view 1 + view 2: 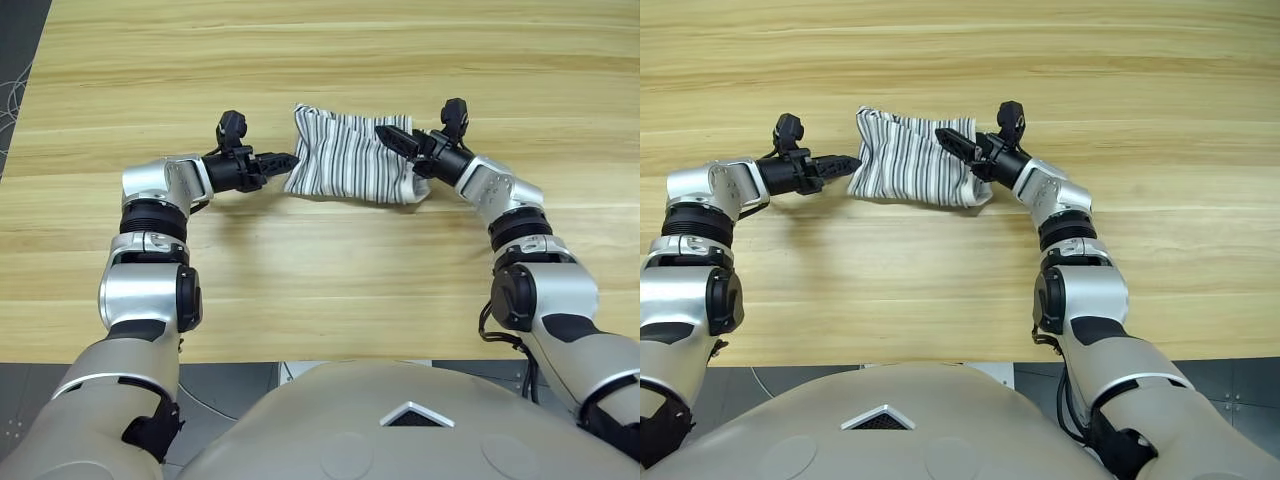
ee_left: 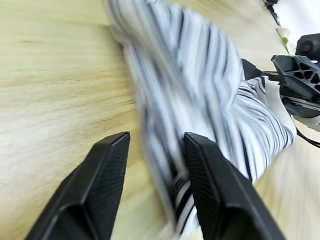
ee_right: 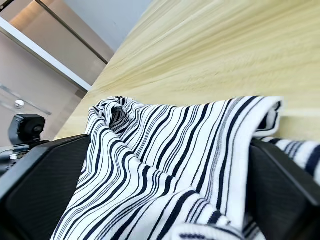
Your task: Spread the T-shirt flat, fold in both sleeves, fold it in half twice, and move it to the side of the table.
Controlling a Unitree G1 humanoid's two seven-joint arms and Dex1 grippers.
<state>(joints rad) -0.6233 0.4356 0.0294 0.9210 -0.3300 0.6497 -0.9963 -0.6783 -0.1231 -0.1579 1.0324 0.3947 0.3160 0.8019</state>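
The T-shirt point(image 1: 345, 160) is a black-and-white striped bundle, folded small, lying near the middle of the wooden table point(image 1: 300, 290). My left gripper point(image 1: 288, 160) slants down toward the table at the bundle's left edge. In the left wrist view it point(image 2: 157, 145) is open, with the striped cloth point(image 2: 210, 100) lying against one finger point(image 2: 220, 195). My right gripper point(image 1: 402, 150) is on the bundle's right end, tilted down. In the right wrist view its fingers stand wide open with the striped cloth point(image 3: 165, 150) bunched between them.
Bare wood stretches on every side of the bundle, with wide room behind it and to both sides. The table's front edge point(image 1: 330, 358) runs close to me. Dark floor point(image 1: 20, 60) shows past the table's left edge.
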